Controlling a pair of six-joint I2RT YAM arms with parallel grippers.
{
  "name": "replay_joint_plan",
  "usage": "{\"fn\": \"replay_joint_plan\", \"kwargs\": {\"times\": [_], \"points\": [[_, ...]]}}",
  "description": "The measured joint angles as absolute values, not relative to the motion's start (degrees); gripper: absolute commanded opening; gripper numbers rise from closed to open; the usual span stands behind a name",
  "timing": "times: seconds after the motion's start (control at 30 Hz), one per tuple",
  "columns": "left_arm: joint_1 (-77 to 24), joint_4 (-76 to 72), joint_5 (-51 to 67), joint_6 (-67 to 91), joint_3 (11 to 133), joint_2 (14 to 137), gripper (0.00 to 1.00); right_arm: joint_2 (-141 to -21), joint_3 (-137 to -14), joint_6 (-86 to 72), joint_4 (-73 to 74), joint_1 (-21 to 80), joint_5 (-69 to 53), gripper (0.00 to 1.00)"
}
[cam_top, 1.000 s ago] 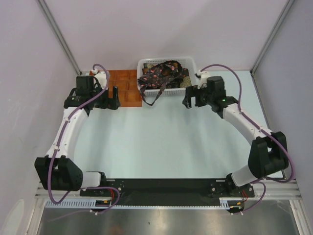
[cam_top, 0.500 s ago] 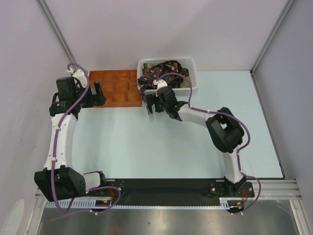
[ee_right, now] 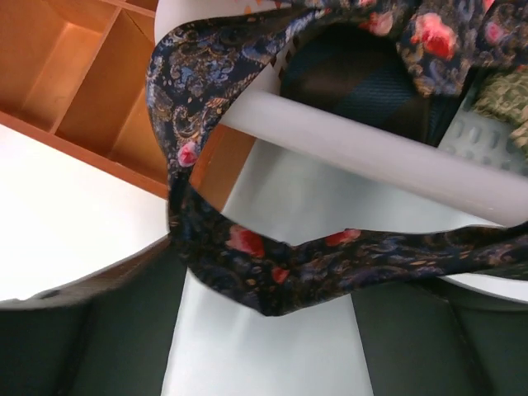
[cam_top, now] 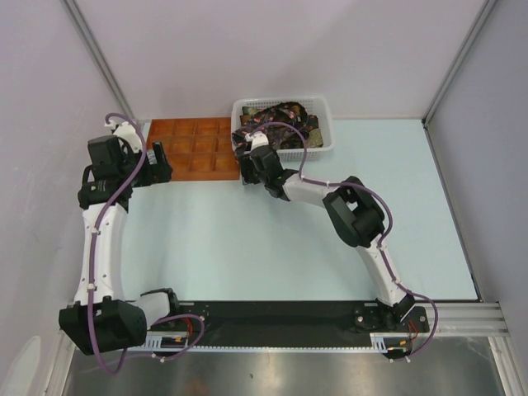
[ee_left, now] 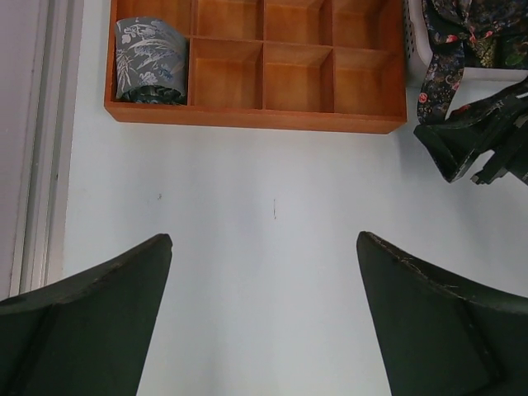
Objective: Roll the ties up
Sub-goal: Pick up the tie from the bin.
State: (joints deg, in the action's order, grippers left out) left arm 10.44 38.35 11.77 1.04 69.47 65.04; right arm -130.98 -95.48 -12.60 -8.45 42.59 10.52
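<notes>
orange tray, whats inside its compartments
One rolled grey-blue floral tie sits in the orange tray's near-left compartment. The other compartments in the left wrist view look bare; those beyond the frame's top edge cannot be seen.

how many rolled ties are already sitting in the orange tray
1. A grey-blue floral rolled tie sits in the left end compartment of the orange tray, front row in the left wrist view. The tray's far rows are cut off there, so more may be hidden.

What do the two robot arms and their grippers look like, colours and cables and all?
Both arms have white curved links joined by bulky black joints, with a purple cable looped along each. The left arm and the right arm are bolted to a black rail. The left gripper and right gripper have dark, wedge-shaped fingers.
</notes>
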Motion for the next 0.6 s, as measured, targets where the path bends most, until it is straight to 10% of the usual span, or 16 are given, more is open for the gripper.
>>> {"fn": "replay_joint_plan", "kwargs": {"times": [0.1,0.6], "points": [[10.5,38.3,11.8,1.0,69.5,65.0,1.00,-131.0,-95.8,-10.5,-7.9,42.5,10.6,0.03],[10.7,32.1,28.2,-4.1,69.3,68.8,0.99,-91.3,-88.9,16.0,34.3,36.4,-22.0,0.00]]}}
